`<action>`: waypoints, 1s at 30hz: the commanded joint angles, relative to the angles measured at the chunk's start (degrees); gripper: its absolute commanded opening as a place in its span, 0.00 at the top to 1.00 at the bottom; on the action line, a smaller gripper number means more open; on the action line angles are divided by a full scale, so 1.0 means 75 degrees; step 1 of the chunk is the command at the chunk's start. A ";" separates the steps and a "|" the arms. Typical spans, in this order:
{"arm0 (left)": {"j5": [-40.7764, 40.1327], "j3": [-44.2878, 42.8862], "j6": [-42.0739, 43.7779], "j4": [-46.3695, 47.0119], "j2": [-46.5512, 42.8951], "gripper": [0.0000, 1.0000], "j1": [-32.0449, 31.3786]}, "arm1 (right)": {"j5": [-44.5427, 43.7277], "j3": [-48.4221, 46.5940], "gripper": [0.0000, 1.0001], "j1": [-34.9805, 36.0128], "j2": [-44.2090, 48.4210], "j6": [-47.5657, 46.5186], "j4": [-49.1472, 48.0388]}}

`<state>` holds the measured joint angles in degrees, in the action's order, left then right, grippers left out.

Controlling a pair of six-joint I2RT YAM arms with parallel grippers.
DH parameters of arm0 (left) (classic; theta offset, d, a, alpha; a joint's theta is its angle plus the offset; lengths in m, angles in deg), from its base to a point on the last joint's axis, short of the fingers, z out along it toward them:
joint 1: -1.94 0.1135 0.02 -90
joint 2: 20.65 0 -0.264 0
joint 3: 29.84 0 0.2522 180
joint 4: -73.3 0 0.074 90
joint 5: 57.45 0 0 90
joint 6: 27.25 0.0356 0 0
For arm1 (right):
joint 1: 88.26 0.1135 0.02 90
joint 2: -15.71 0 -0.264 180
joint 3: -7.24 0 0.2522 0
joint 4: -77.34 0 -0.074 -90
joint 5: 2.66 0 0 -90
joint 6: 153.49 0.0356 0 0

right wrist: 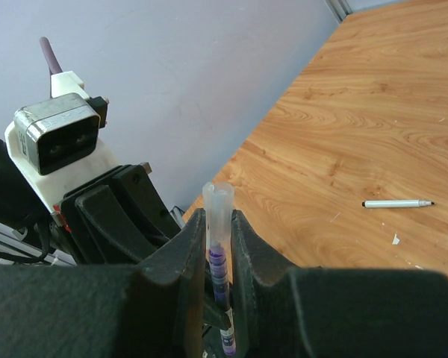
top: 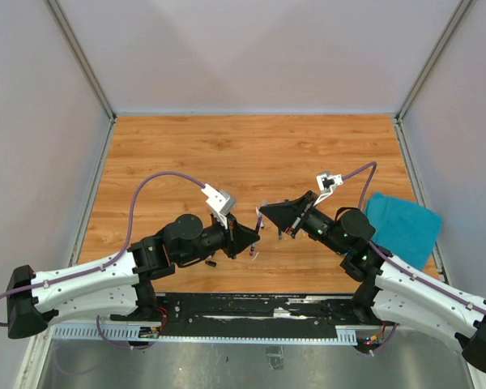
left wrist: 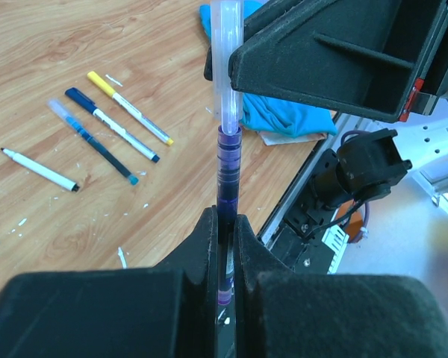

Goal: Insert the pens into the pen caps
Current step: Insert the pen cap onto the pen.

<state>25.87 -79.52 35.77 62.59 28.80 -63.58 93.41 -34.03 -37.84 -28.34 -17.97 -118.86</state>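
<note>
A purple pen [left wrist: 225, 171] stands upright in my left gripper [left wrist: 224, 220], which is shut on its barrel. The pen's top end sits inside a clear, pale pen cap [left wrist: 230, 67]. My right gripper [right wrist: 219, 216] is shut on that cap [right wrist: 217, 203], and the purple pen [right wrist: 219, 262] shows through it and below it. From above, the left gripper [top: 247, 237] and right gripper [top: 277, 215] meet tip to tip over the near middle of the table. Several other pens lie on the wood, among them a white one [left wrist: 39, 170], a blue one [left wrist: 93, 142] and a yellow one [left wrist: 131, 108].
A teal cloth [top: 403, 227] lies at the right of the wooden table [top: 251, 154]. One white pen [right wrist: 398, 203] lies alone on the boards. Small white scraps [left wrist: 121, 257] are scattered near the pens. Grey walls enclose the table on three sides.
</note>
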 commanded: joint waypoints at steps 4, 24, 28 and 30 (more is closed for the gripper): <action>-0.0118 0.0030 0.0129 0.0133 -0.0122 1.00 -0.0097 | 0.0288 -0.0270 0.99 -0.0053 0.0085 -0.0151 0.0194; -0.0223 0.0032 0.0120 0.0122 -0.0136 0.99 -0.0089 | 0.0949 -0.0163 0.91 -0.0053 0.0073 -0.0299 0.0567; -0.0220 0.0023 0.0123 0.0155 -0.0125 1.00 -0.0092 | 0.1000 -0.0084 0.88 -0.0054 0.0139 -0.0248 0.0617; -0.0214 0.0010 0.0117 0.0156 -0.0110 1.00 -0.0099 | 0.1039 -0.0075 0.86 -0.0054 0.0169 -0.0262 0.0680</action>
<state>25.80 -79.33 35.77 60.75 28.67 -63.90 98.15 -34.11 -37.89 -28.12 -19.20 -115.56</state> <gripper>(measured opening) 0.054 0.162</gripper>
